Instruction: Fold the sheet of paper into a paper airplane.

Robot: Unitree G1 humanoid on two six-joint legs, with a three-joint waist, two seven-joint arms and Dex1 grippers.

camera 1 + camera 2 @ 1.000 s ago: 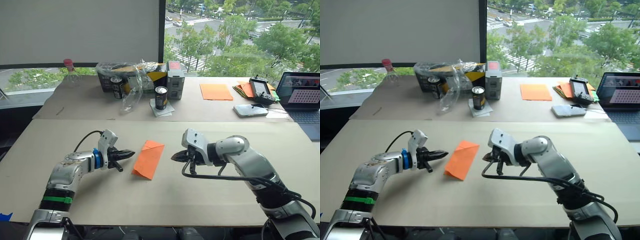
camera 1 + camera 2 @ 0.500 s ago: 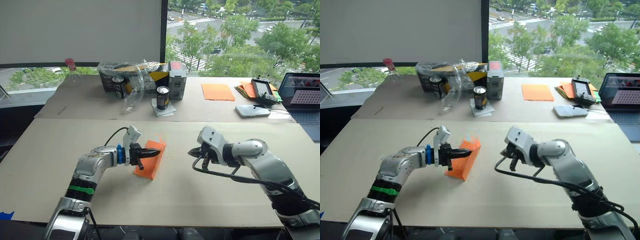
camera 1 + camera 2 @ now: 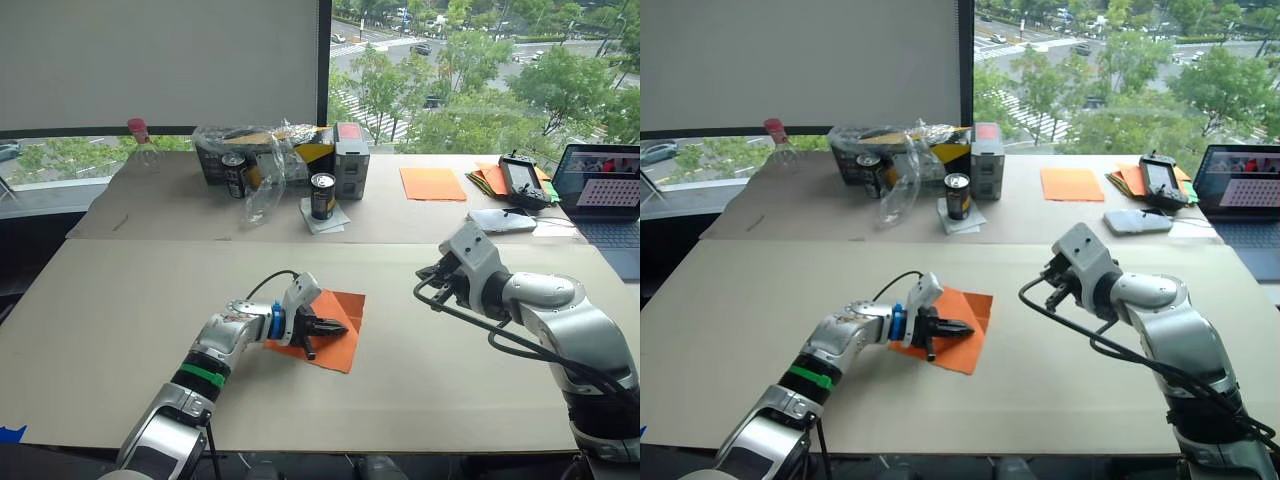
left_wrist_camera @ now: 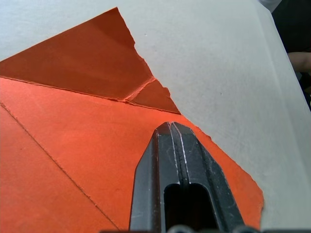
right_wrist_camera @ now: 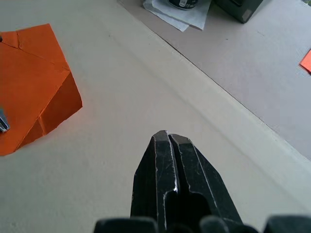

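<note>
The sheet of paper (image 3: 346, 308) lies spread on the near table, bright orange with crease lines and one flap doubled along its far edge. My left gripper (image 3: 326, 329) is shut, and its fingertips rest on top of the sheet near the middle. In the left wrist view the closed fingers (image 4: 170, 145) lie flat on the creased paper (image 4: 58, 145). My right gripper (image 3: 432, 283) is shut and empty. It hovers over bare table to the right of the sheet, well apart from it. The right wrist view has the paper (image 5: 34, 82) off to the left of its closed fingertips (image 5: 167, 141).
On the far table stand two cans (image 3: 322, 195), a plastic-wrapped box (image 3: 265, 150) and a bottle (image 3: 138, 135). Further right are a smooth orange sheet (image 3: 433, 183), a paper stack (image 3: 490, 178), a controller (image 3: 522, 180), a white device (image 3: 500, 220) and a laptop (image 3: 605, 190).
My left gripper has moved right onto the paper, which went from a narrow folded strip to a wider, opened sheet. My right gripper has drawn back to the right, away from it.
</note>
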